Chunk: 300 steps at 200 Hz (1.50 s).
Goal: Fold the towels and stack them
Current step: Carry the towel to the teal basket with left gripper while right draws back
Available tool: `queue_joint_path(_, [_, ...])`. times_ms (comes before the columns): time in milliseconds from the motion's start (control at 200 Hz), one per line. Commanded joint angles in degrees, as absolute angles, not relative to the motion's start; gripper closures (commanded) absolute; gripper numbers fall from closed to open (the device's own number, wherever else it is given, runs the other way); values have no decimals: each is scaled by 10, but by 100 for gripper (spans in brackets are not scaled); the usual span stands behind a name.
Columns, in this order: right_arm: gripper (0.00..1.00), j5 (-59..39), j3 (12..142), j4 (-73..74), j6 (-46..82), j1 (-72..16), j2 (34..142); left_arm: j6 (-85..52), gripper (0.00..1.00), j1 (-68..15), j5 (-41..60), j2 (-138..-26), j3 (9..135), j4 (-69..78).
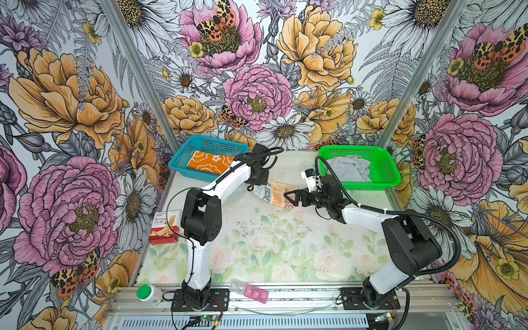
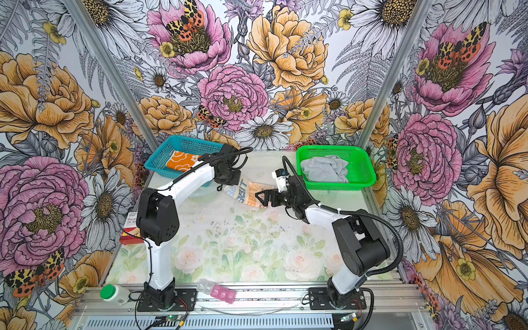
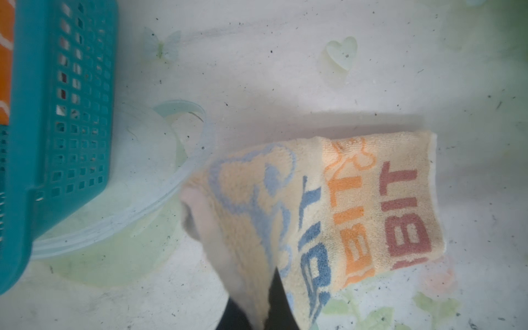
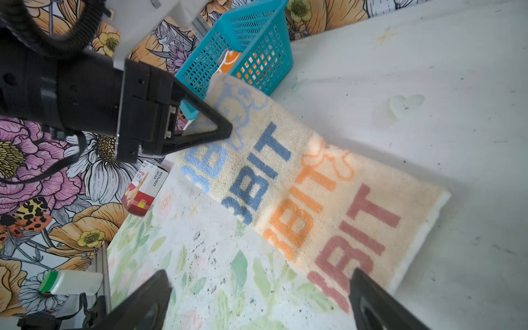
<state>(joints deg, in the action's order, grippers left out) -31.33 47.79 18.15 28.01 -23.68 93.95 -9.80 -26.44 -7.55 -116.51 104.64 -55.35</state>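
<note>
In a top view your left gripper (image 1: 256, 183) is clamped on one end of the striped towel (image 1: 275, 195). It holds that end up while the rest trails on the table toward your right gripper (image 1: 289, 197), whose jaws stand wide apart and hold nothing. I judge the pinch is there to carry the towel to the blue basket.

Beyond your left gripper the orange towel (image 1: 210, 163) lies flat in the blue basket (image 1: 183, 163), probably the base of the stack. Beyond your right gripper the grey towel (image 1: 350, 168) sits crumpled in the green basket (image 1: 384, 180), not yet folded. Well behind your left gripper, a red bandage box (image 1: 164, 228) reads "Bandage".

In a top view the letters "BIT" show on the towel between your two grippers.

In the left wrist view the towel climbs from the table to your dark fingers (image 3: 278, 308), which are gripping its edge. It lies doubled over. "BIT" reads three times, in blue, orange and brown, beside rabbit outlines.

In the right wrist view your right fingertips (image 4: 154, 297) are spread, with the brown-lettered corner just beside one of them. Farther out, your left gripper is pinched on the blue-lettered end. The box off to one side reads "HYNAUT".
</note>
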Motion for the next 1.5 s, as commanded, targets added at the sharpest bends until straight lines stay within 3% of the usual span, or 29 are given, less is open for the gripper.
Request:
queue_joint_path(0, [1,-309,477,231,283,-244,962,-64,100,-265,-136,-1152,1084,-587])
queue_joint_path(355, [1,-267,464,245,267,-268,951,43,100,-247,-255,-1176,1160,-633])
queue_joint_path(635, [1,-201,468,203,246,-270,941,106,100,-222,-280,-1224,1229,-632])
queue_joint_path(1496, [1,-213,494,178,223,-273,973,168,100,-153,-297,-1352,1484,-629])
